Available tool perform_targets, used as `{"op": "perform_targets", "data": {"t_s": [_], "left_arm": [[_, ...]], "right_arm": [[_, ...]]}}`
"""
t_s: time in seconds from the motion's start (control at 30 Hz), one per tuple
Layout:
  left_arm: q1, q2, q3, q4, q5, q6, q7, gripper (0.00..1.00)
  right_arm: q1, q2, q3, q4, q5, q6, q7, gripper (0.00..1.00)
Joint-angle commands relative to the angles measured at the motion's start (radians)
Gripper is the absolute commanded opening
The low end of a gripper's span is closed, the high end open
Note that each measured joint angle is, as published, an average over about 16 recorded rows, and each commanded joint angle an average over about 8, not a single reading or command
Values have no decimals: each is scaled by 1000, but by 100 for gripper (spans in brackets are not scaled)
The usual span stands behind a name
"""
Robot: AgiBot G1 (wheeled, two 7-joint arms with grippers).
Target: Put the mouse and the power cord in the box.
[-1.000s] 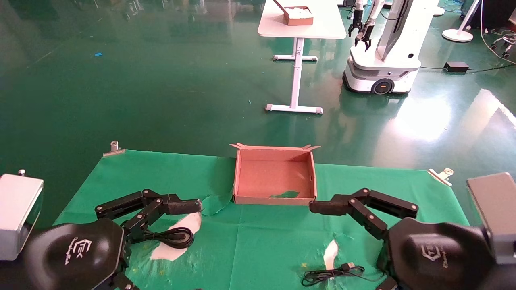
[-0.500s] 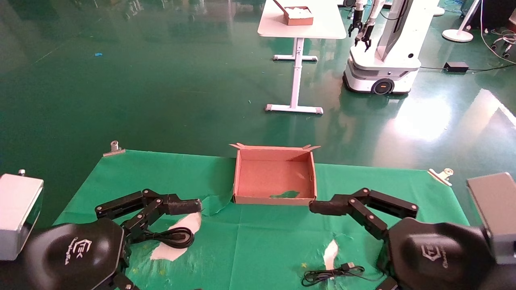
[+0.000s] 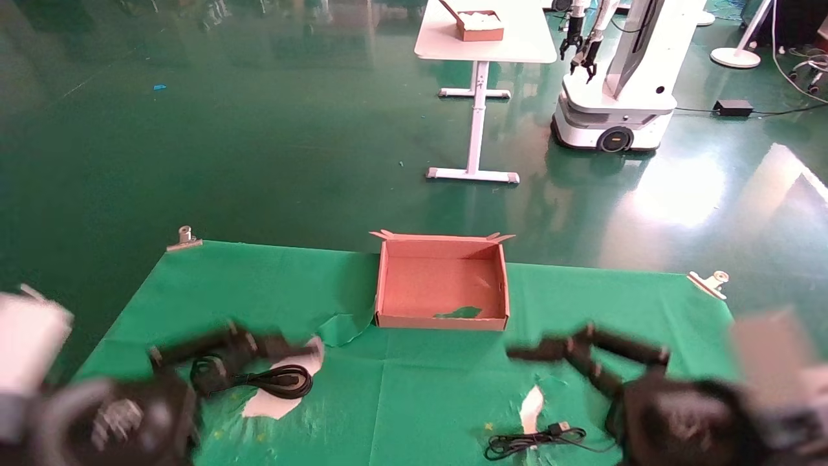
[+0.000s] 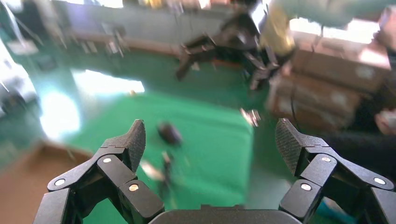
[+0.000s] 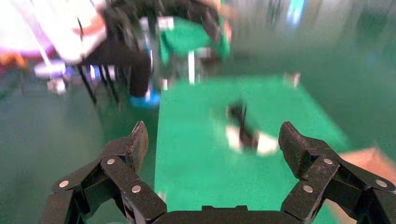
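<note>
Both hands are spread wide: the left hand (image 4: 208, 140) hangs over the power cord (image 3: 278, 378), the mouse (image 4: 169, 133) seems just ahead, the box (image 3: 442, 317) sits between the left and right hand (image 5: 212, 140).

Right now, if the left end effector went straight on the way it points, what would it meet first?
Probably the mouse on the green cloth, lying just off the open left end effector's line; height is unclear, so it might pass over and reach the right end effector beyond.
</note>
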Motion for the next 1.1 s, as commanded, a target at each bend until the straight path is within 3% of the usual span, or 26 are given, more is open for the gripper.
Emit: {"op": "perform_targets", "data": {"t_s": [0.03, 0.23, 0.37, 0.47, 0.73, 1.1], "left_arm": [[-4, -14, 32, -20, 70, -3, -21, 100], [-155, 54, 177, -30, 488, -25, -114, 100], [-215, 107, 240, -31, 688, -54, -177, 100], [-232, 128, 260, -33, 756, -66, -203, 100], [-244, 146, 273, -18, 813, -84, -193, 100], [-314, 370, 411, 122, 1238, -211, -265, 100]], "right_arm": [[-16, 15, -15, 11, -57, 19, -12, 100], [30, 4, -80, 35, -251, 67, 24, 100], [63, -13, -114, 35, -320, 73, 72, 100], [77, -19, -126, 36, -340, 72, 92, 100], [77, -28, -129, 19, -332, 63, 93, 100], [79, -34, -120, 9, -295, 62, 122, 100]]}}
